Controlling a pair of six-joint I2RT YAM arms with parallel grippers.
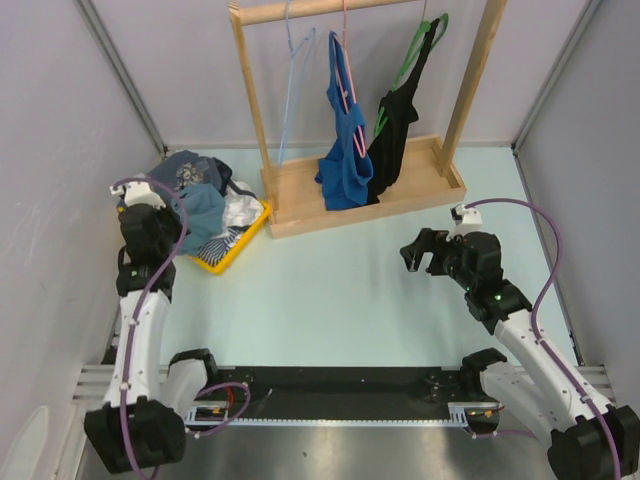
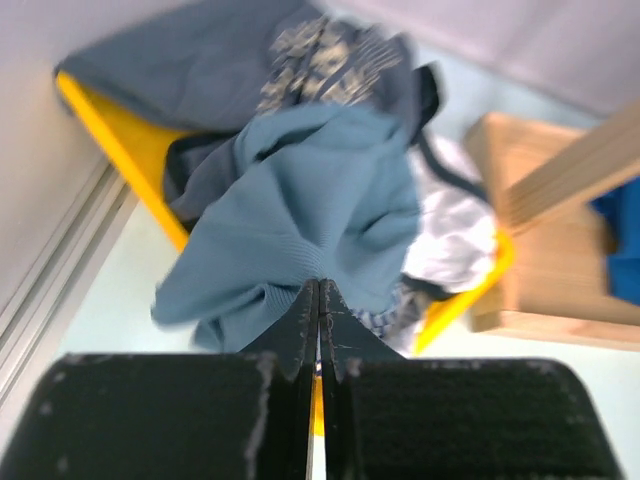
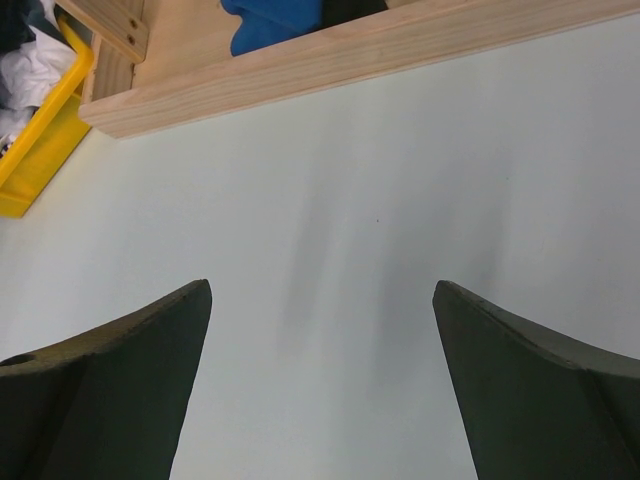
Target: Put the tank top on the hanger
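The dusty teal-blue tank top (image 2: 310, 200) lies crumpled on top of the clothes pile in the yellow basket (image 2: 110, 135); it also shows in the top view (image 1: 207, 212). My left gripper (image 2: 319, 288) is shut, its tips pinching a fold at the top's near edge, and shows in the top view (image 1: 188, 232) at the basket's left side. The pale light-blue wire hanger (image 1: 293, 85) hangs bare at the left end of the wooden rack's rod. My right gripper (image 3: 322, 290) is open and empty over bare table, in the top view (image 1: 420, 255) right of centre.
The wooden rack (image 1: 427, 175) stands at the back; a royal-blue top (image 1: 345, 150) hangs on a pink hanger and a black top (image 1: 395, 125) on a green one. The basket (image 1: 245, 240) also holds dark and white clothes. Grey walls close both sides.
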